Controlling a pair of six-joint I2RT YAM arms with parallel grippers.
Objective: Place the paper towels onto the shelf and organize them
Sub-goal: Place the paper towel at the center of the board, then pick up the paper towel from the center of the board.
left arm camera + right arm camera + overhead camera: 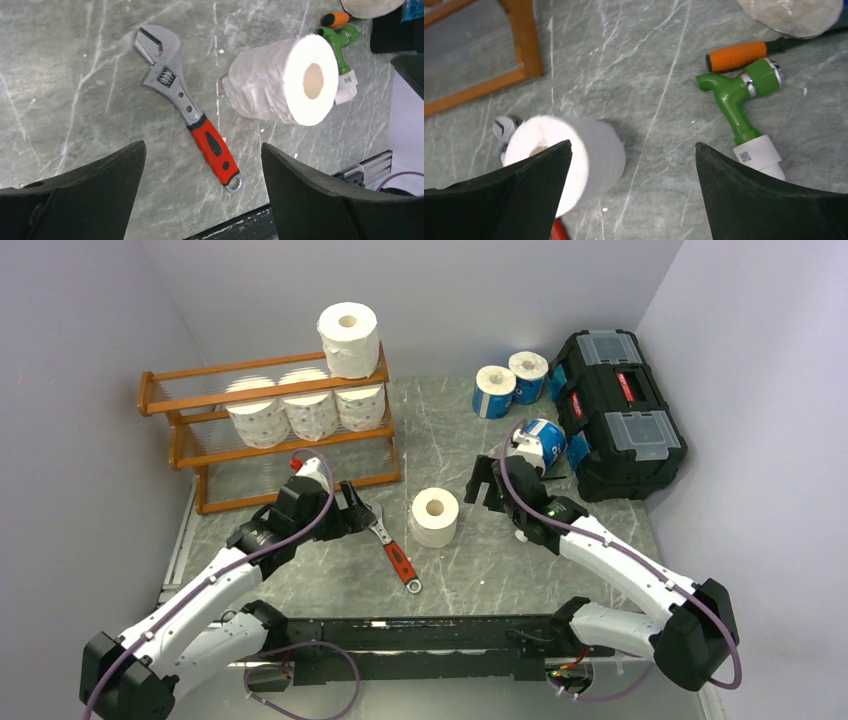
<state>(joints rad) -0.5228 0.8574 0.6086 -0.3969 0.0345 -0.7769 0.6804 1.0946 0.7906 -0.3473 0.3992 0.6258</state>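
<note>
A plain white toilet paper roll stood upright on the table between both grippers, touching neither, apart from the shelf. The left gripper gaped wide and empty by the adjustable wrench. The right gripper was equally wide and empty.

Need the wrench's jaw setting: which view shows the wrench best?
Left wrist: the whole wrench lies unobstructed, jaw and red handle sharp. Top shows it small. Right wrist shows only its jaw tip and a red sliver beside the roll.
</note>
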